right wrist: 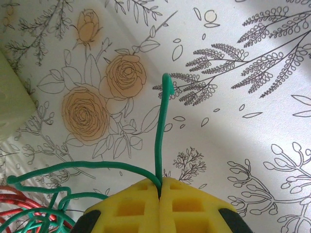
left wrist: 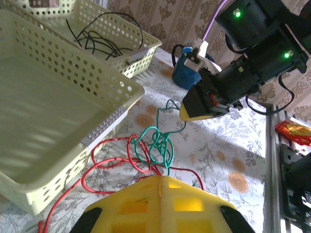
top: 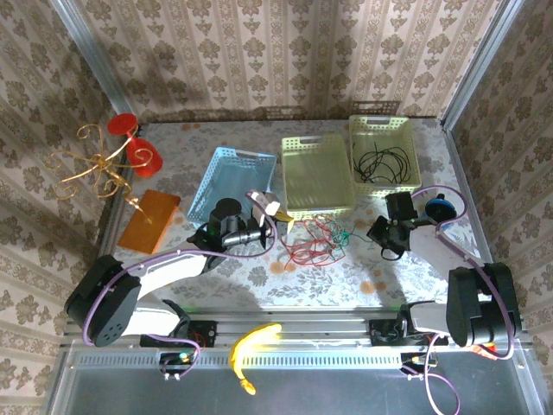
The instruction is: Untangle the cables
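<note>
- Worktop under a floral-print cloth: carries everything. I judge the task about one third done.
- Pale green perforated plastic basket, far right: the thin black cable lies coiled inside, well apart from the other two. This one is sorted.
- Left gripper: jaws closed, tips in the air, to the left of the knot. Red strands run under them; I cannot tell whether any is pinched.
- Right gripper: jaws closed on the thin green cable near its free end.
- Thin red cable: knotted with the green cable on the worktop between the two grippers. These two are left to separate.
- Views: the left wrist shows green loops wound through a red loop. The right wrist shows the green strand entering the seam. The top view is too coarse for either.
</note>
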